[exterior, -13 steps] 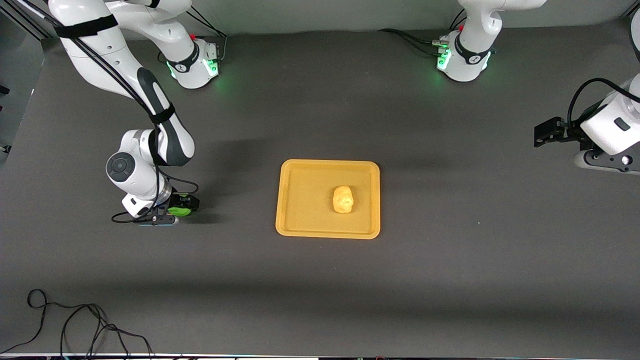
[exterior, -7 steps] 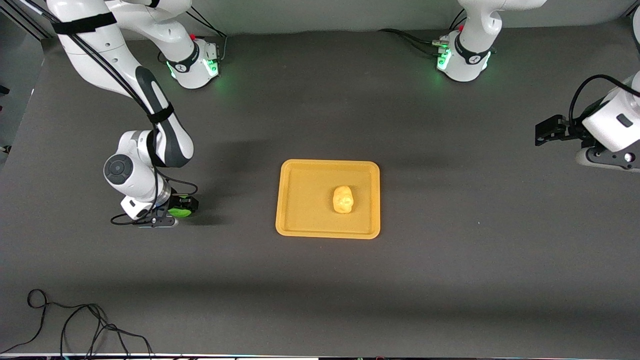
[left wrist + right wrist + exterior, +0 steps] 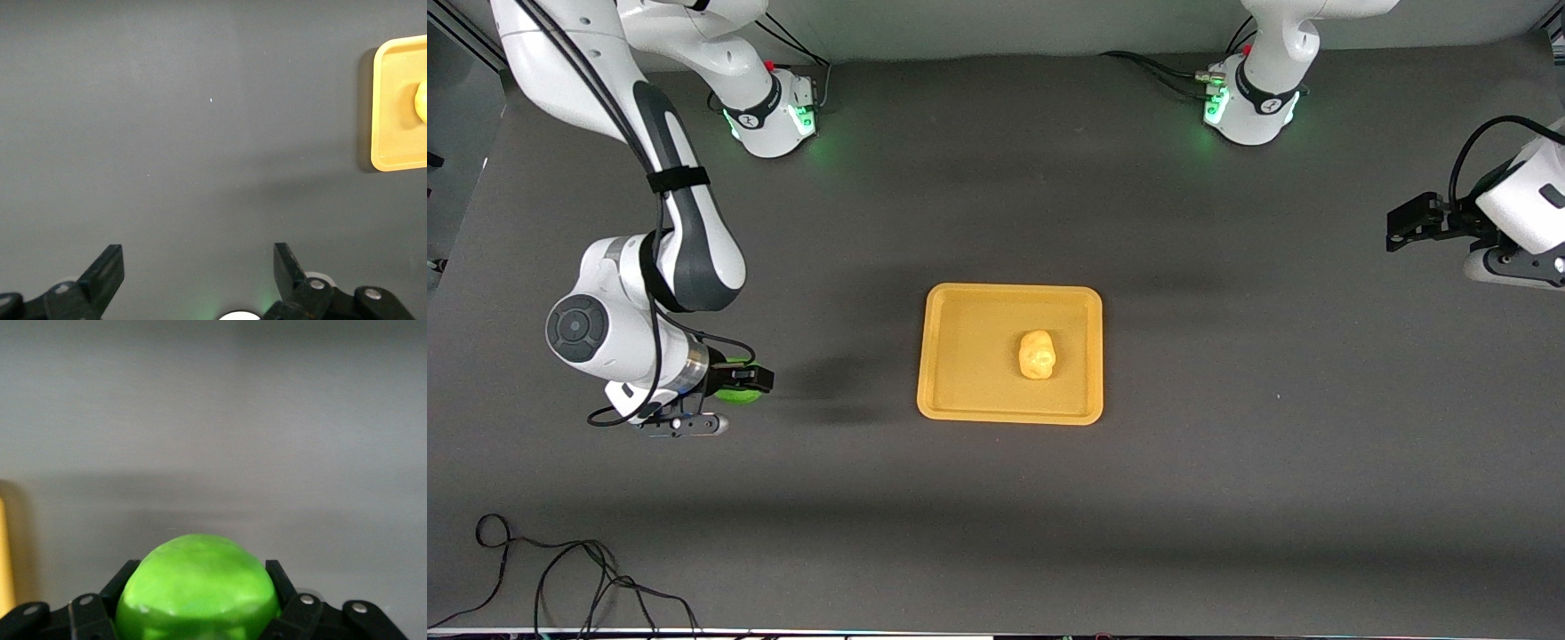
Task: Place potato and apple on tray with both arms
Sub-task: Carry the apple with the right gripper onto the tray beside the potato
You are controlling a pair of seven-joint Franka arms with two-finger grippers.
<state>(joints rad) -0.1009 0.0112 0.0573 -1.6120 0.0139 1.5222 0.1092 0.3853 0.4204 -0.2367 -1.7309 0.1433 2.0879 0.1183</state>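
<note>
One potato (image 3: 1037,354) sits on tray (image 3: 1009,353); right pincer (image 3: 740,384) pinches apple (image 3: 198,590) above desk (image 3: 1227,498); left pincer (image 3: 198,277) spread, waiting at desk's left-arm end.

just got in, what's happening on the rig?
The right gripper is shut on the apple, held off the table toward the right arm's end, not yet over the tray. The potato already lies on the tray. The left gripper waits open over bare table at the left arm's end.

Potato (image 3: 1038,354) on tray (image 3: 960,356); apple (image 3: 735,394) toward the right arm's end.
</note>
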